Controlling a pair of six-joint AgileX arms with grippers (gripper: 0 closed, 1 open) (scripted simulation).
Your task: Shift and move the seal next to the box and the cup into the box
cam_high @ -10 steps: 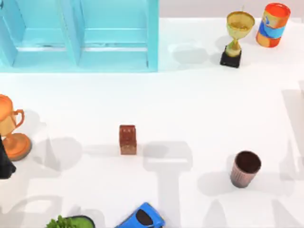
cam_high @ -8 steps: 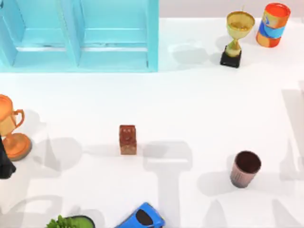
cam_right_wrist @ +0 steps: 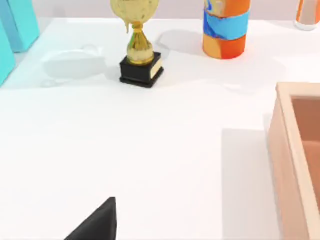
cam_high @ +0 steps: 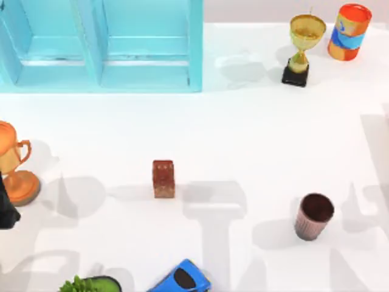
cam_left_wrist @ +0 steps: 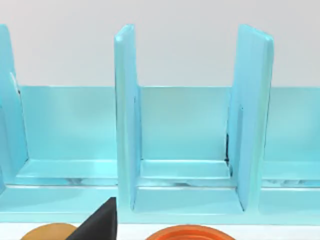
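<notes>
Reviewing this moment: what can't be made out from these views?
- Box: cut off by the right wrist view's edge; its inside is mostly unseen.
- Left end effector: one dark tip at the left wrist view's edge; finger state unclear.
- Blue toy car: cut by the top view's lower edge.

No words, numbers or brand marks can be read anywhere. The orange and blue can (cam_high: 349, 31) at the table's far right corner carries coloured bands, with no legible lettering.

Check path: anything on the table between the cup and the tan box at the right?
Nothing visible. The cup stands upright at the table's right with bare table beyond it. The box shows in the right wrist view, its rim unobstructed; the gap between them isn't fully in view.
</notes>
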